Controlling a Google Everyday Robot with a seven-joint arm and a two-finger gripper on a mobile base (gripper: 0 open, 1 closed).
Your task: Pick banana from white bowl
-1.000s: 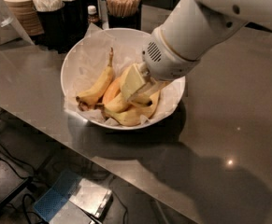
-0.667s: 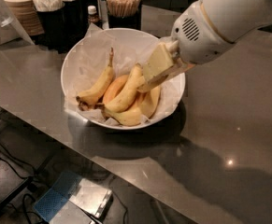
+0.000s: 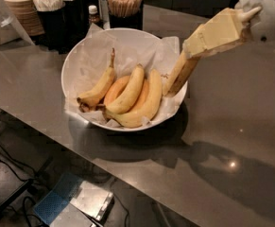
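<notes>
The white bowl (image 3: 63, 77) sits on the grey counter, lined with crinkled white paper. My gripper (image 3: 190, 51) is at the upper right, above the bowl's right rim. Its cream fingers (image 3: 217, 31) are shut on the top end of the banana (image 3: 176, 77). The banana hangs down and to the left, its lower tip just over the bowl's right edge. Still in the bowl lie a slim banana with a blackened tip (image 3: 97, 90), a round orange fruit (image 3: 115, 89) and two yellow bananas (image 3: 146, 107).
Dark cups of wooden sticks (image 3: 124, 4) and napkins (image 3: 56, 8) stand behind the bowl. A stack of paper cups (image 3: 20, 4) stands at the back left. The counter's front edge (image 3: 80, 155) runs diagonally below the bowl, with floor and cables beyond it.
My gripper has risen out of the bowl and moved up and right. It carries one banana, which has left the pile and now hangs over the right rim.
</notes>
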